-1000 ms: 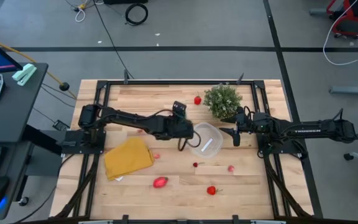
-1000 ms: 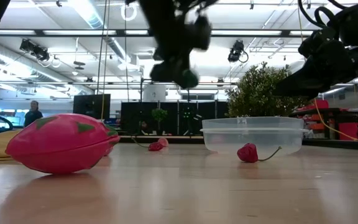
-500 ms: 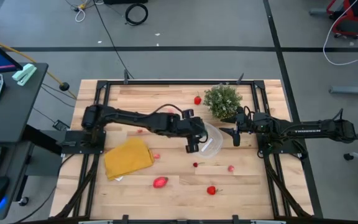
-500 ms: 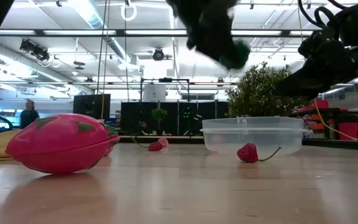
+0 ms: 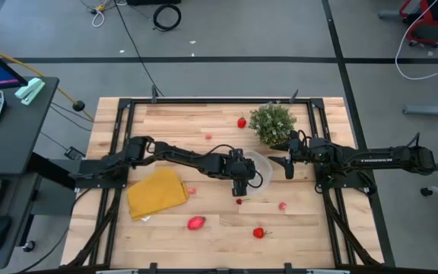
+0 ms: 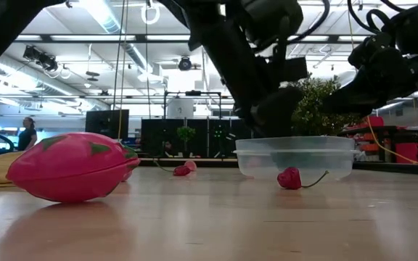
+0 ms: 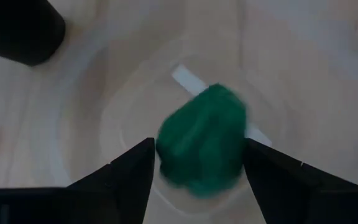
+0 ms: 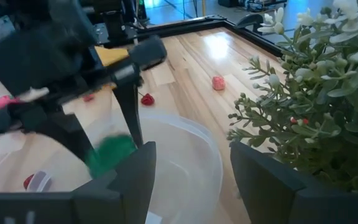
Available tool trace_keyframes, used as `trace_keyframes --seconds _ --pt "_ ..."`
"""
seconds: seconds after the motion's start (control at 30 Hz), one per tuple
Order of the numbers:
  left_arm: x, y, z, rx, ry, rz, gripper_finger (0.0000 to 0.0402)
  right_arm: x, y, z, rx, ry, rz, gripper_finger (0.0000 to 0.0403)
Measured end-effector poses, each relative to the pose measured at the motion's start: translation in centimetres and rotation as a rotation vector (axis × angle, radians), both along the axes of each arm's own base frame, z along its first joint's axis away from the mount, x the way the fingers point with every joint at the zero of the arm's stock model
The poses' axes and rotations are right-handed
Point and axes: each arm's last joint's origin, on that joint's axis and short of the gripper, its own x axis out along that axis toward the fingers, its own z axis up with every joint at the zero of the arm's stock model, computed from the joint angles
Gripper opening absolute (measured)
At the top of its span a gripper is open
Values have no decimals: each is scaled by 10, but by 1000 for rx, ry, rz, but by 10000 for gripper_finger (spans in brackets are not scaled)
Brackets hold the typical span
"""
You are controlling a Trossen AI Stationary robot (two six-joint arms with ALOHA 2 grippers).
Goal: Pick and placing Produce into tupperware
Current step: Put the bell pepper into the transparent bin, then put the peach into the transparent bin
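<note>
Now over tupperware (image 7: 104, 118): green produce (image 7: 202, 140).

Wooden table (image 5: 204, 122) under scattered produce (image 5: 196, 223)

Left arm stretched long from its base at the left side across to centre, wrist bent down, left gripper (image 5: 239, 185) pointing at the worktop just right of centre. Jaws spread wide, dark fingers (image 7: 124, 176) splayed either side of the green produce piece (image 7: 202, 140), which sits loose between them; whether they touch it cannot be told. Right arm reaches in level from the right side, forearm straight, right gripper (image 5: 289, 164) hanging near the right-centre, well above the surface. Its jaws stand apart, nothing between them, fingers (image 8: 139, 177) parted.
</note>
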Motion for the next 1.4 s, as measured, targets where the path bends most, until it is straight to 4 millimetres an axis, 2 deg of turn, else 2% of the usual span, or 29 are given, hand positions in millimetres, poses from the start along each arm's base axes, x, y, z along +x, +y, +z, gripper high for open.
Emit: trace_keyframes --seconds 0.17,0.27,0.4,0.57,0.67,0.8,0.87,1.0,1.2,1.3,1.4 --pt "0 0 2 -2 -6 3 260 0 0 0 0 1 0 217" --pt "-1 1 10 22 -3 -23 258 0 0 0 0 1 0 217" --pt "-3 3 39 138 62 -23 248 0 0 -1 1 8 0 217" --pt "-15 11 87 312 186 112 234 0 0 -2 3 19 0 217" --pt "-32 21 105 439 282 265 230 -1 0 -2 8 22 -1 217" --pt "-61 47 124 555 427 478 229 -1 0 -2 27 17 -7 217" --pt "-68 61 131 554 392 544 229 -1 0 -2 26 16 -7 217" --pt "-89 90 163 528 344 596 228 -1 0 -2 27 13 -7 217" --pt "-132 137 184 459 334 813 225 -1 0 -3 29 24 -6 217" --pt "-159 152 184 408 342 899 217 -1 0 -3 30 30 -6 217" --pt "-187 162 168 379 385 989 207 -1 0 -4 53 28 -14 217"
